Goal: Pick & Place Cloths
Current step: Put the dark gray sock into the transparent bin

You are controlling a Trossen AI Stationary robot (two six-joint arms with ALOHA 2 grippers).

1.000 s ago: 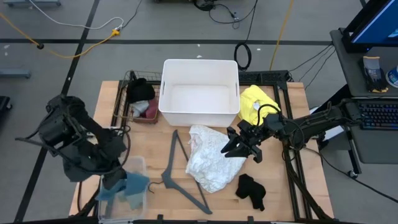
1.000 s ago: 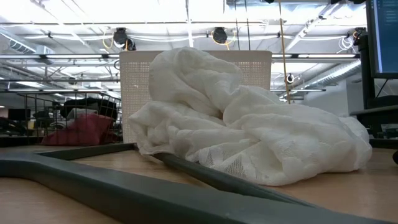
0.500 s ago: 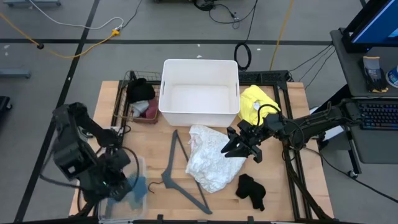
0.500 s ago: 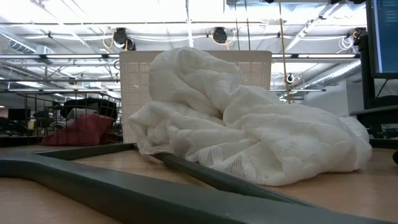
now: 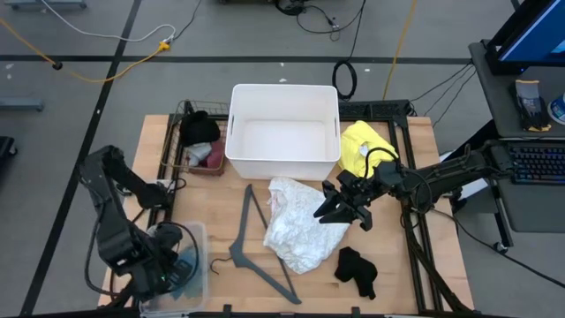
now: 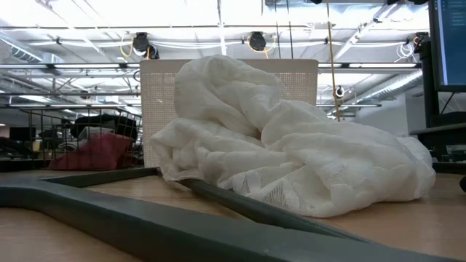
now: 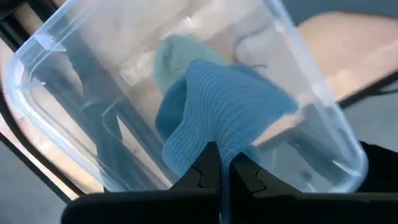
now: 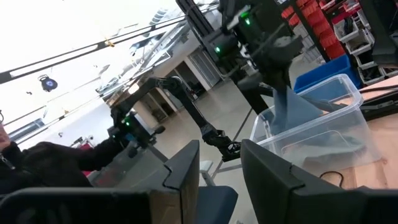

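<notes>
A wooden table [image 5: 415,141] is seen from above, with a white bin [image 5: 283,130] standing at its far middle. The left gripper [image 7: 221,167] is reaching down into a clear tub [image 5: 196,237] at the table's near left corner, its jaws closed on a teal cloth [image 7: 217,112] that is hanging into the tub. The right gripper [image 5: 338,206] is hovering over the right edge of a lacy white cloth [image 5: 291,225] lying in the middle of the table; its jaws are standing slightly apart with nothing between them. A grey hanger [image 5: 256,243] is lying just left of the white cloth, touching its edge. A yellow cloth [image 5: 362,146] is sitting beside the bin on the right. A black cloth [image 5: 356,269] is lying near the front right edge. In a wire basket [image 5: 181,110] left of the bin, another black cloth [image 5: 199,129] is resting on a maroon one [image 5: 212,157]. From table height, the white cloth is filling the view, heaped in front of the bin.
</notes>
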